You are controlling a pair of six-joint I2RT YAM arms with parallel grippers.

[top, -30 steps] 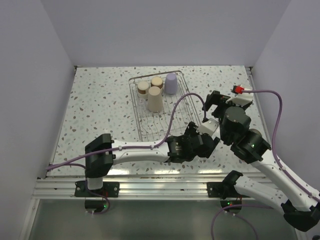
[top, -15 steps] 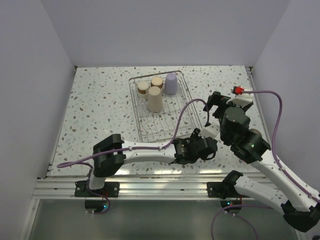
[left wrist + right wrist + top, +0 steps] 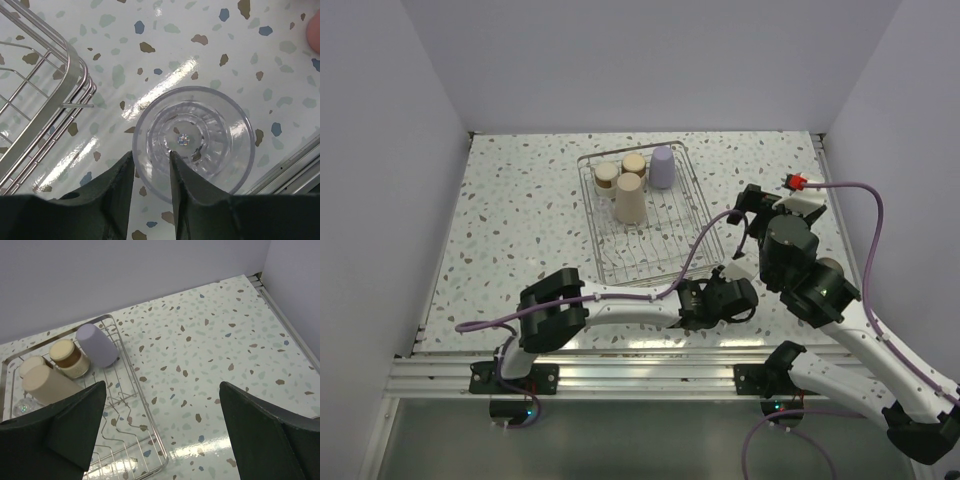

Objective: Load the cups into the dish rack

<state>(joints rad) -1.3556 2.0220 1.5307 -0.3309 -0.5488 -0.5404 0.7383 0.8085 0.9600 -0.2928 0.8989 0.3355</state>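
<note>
White terrazzo table (image 3: 510,220) flecked with brown, blue and green, and on it a silver wire dish rack (image 3: 665,230). The lavender cup (image 3: 662,167) and beige tumbler (image 3: 629,198) are plain, the 2 cream cups have brown bands, while the clear glass cup (image 3: 215,135) shows concentric rings in its base. The arms (image 3: 620,303) are white and black, with lavender cables (image 3: 845,183).

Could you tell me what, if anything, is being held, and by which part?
Nothing clamped yet: the left end effector straddles the rim of the clear glass cup; the right end effector is empty.
</note>
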